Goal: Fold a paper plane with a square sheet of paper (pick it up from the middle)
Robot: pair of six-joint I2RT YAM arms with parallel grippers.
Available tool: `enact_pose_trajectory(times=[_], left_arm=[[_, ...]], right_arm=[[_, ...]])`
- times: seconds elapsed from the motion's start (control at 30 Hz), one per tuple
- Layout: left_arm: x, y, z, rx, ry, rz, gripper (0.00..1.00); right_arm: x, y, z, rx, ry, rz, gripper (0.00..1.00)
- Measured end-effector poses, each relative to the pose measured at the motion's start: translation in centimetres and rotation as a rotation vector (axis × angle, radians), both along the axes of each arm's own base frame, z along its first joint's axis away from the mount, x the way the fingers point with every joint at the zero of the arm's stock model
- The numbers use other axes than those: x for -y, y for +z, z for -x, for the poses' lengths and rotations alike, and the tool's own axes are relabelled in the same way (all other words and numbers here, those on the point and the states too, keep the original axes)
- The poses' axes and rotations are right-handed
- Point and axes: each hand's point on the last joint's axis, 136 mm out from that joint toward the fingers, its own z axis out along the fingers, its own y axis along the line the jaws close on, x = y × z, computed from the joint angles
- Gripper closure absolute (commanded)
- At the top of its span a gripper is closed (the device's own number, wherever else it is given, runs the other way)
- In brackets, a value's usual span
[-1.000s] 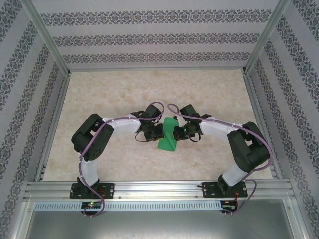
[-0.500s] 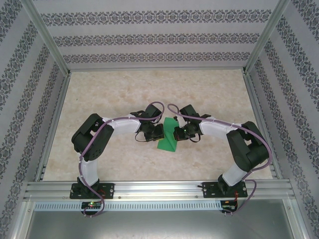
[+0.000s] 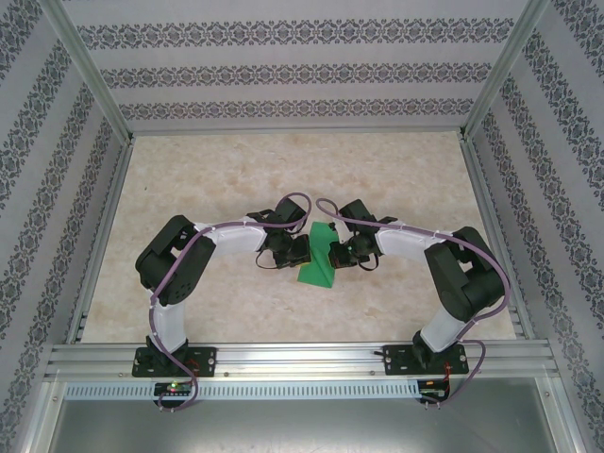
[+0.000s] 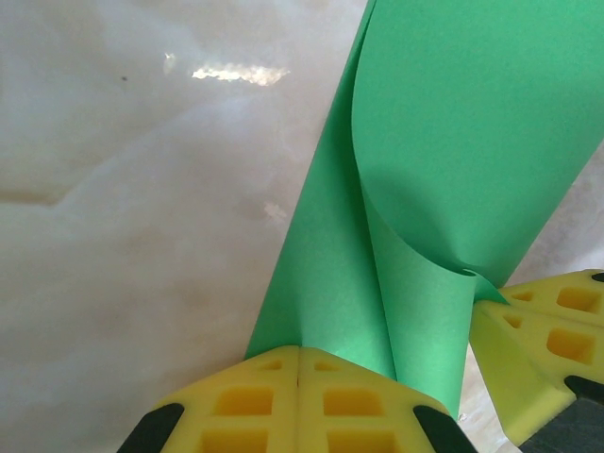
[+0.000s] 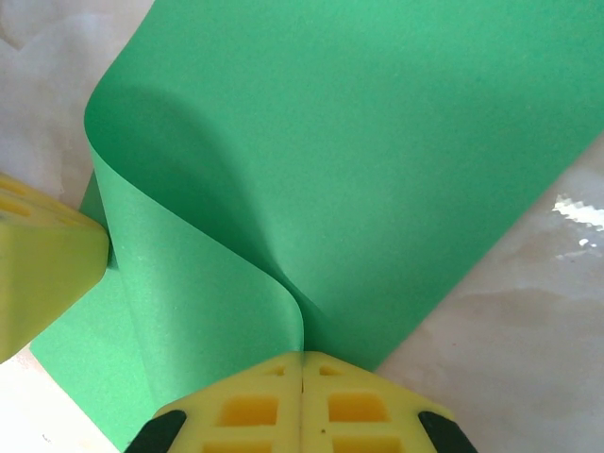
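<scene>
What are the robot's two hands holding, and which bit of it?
Both hold the green paper: left gripper and right gripper each pinch a curled-over edge on their own side.

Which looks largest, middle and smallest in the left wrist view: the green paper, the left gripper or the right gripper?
1. green paper.
2. left gripper, though nearness to the camera enlarges it.
3. right gripper, partly cut off by the frame.

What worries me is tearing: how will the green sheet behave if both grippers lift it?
Probably floppy: the square sheet of paper curls in a soft loop between the shut left gripper and right gripper. Likely light, as two small pinches hold it raised. Pulling apart could crease or tear it at the pinches, thin as it looks.
</scene>
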Motion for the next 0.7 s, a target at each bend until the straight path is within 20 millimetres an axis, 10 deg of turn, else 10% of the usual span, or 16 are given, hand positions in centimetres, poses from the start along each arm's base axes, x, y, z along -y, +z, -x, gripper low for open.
enact_pose_trajectory(times=[0.7], left_arm=[[0.05, 0.03, -0.11, 0.005, -0.008, -0.006, 1.0]], right_arm=[[-0.23, -0.03, 0.03, -0.004, 0.011, 0.004, 0.98]])
